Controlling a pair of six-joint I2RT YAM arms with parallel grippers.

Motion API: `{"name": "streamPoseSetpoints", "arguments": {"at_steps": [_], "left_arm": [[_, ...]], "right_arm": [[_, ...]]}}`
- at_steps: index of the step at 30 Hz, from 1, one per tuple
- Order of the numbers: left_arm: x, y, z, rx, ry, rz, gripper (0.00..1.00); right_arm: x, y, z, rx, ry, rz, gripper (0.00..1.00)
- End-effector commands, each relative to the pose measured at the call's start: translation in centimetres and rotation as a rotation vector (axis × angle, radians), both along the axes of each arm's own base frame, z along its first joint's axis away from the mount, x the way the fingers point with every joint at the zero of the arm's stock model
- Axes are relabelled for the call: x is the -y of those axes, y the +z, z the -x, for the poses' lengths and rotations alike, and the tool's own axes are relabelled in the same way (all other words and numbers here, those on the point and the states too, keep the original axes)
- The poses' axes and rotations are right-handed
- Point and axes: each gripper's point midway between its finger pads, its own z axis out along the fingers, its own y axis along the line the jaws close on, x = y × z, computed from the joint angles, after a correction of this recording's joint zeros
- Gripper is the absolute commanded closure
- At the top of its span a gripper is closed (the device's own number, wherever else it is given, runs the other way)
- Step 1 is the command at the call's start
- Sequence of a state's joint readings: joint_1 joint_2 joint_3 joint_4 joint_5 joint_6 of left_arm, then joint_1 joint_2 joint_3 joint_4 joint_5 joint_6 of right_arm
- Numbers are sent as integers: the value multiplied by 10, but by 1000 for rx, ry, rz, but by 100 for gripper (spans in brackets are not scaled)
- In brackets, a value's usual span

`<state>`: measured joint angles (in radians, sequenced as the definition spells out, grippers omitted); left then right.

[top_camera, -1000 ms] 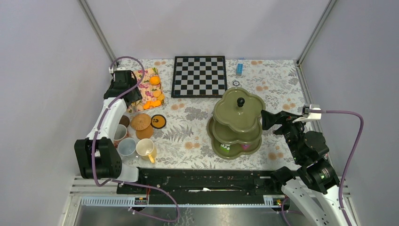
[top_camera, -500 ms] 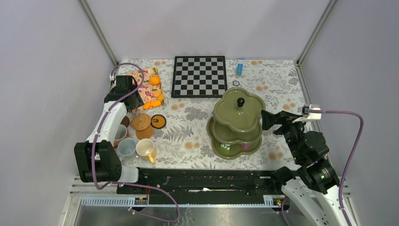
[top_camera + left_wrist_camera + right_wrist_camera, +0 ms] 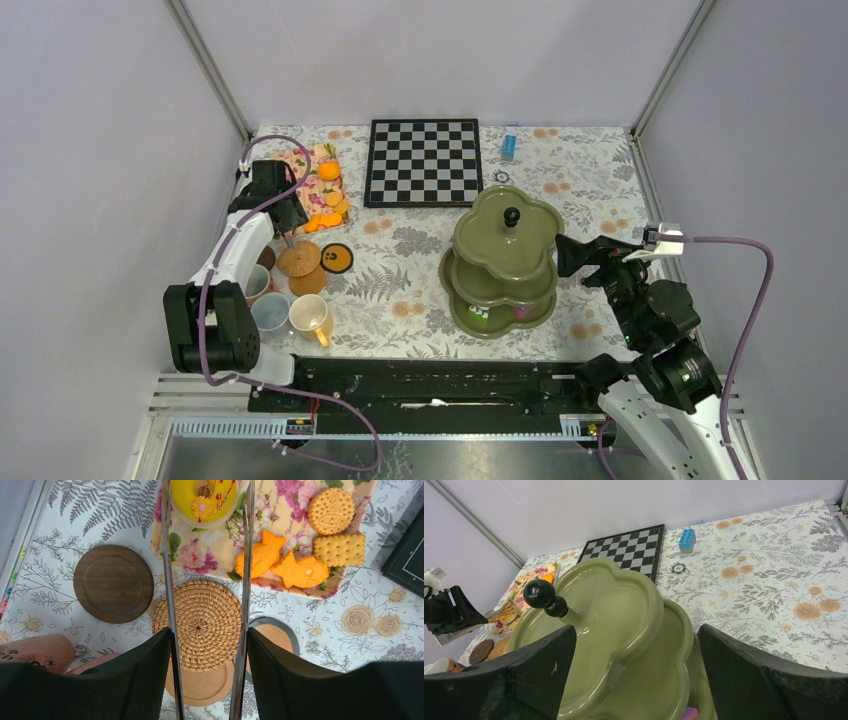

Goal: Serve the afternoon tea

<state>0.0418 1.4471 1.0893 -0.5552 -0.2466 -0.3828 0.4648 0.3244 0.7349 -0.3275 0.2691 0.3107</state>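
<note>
Standing right of centre on the flower-printed table (image 3: pixel 400 300), the olive-green three-tier stand (image 3: pixel 505 262) shows its black knob (image 3: pixel 511 215) on top and a few small sweets (image 3: pixel 480 313) on the lowest tier. The right gripper (image 3: pixel 636 630) is at the stand's right side with its jaws spread wide. In the right wrist view one black finger sits on each side of the upper tiers, and whether either touches the rim cannot be told.

At the far left, the floral tray (image 3: pixel 295 490) holds orange fish-shaped biscuits (image 3: pixel 300 572), paler round and oblong biscuits (image 3: pixel 330 511) and a round yellow piece (image 3: pixel 202 497) with a small flower on it. The left gripper (image 3: pixel 206 500) hangs over the tray's near edge, its two long metal blades (image 3: pixel 169 580) wide apart and closed on nothing.

Between the blades, just beside the tray, lies a woven coaster (image 3: pixel 207 625), overlapping a plain tan coaster (image 3: pixel 202 685). A dark wooden coaster (image 3: pixel 113 583) lies to its left and a dark-rimmed coaster (image 3: pixel 275 635) to its right, partly behind a blade.

Nearer the arm bases stand a cream-yellow mug (image 3: pixel 310 316), a pale blue mug (image 3: pixel 270 311) and a white mug (image 3: pixel 255 285).

Behind the stand lie the chessboard (image 3: pixel 424 162), a blue brick (image 3: pixel 509 143) and a small round chip (image 3: pixel 501 177)
</note>
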Motion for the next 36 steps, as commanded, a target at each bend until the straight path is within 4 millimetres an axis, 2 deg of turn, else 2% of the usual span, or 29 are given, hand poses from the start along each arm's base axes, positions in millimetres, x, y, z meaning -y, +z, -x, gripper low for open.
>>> {"name": "streamPoseSetpoints", "arguments": {"at_steps": [1,19,22,27,32,36], "left_arm": [[-3,0,-13,45,10,-2,42],[-8,-18,-24,11,1,2,43],[-8,-18,-24,12,-4,4,49],[-8,-6,-23,39,-9,-3,60],[-5,12,-21,72,-34,-7,65],[9,31,-19,120,-114,-6,67]], "right_arm": [[-2,12,0,46,12,-9,2],[-2,9,0,42,9,-14,2],[-2,9,0,41,11,-15,2],[-3,9,0,39,13,-15,2],[-3,9,-1,40,13,-17,2],[-3,8,-1,35,13,-15,2]]}}
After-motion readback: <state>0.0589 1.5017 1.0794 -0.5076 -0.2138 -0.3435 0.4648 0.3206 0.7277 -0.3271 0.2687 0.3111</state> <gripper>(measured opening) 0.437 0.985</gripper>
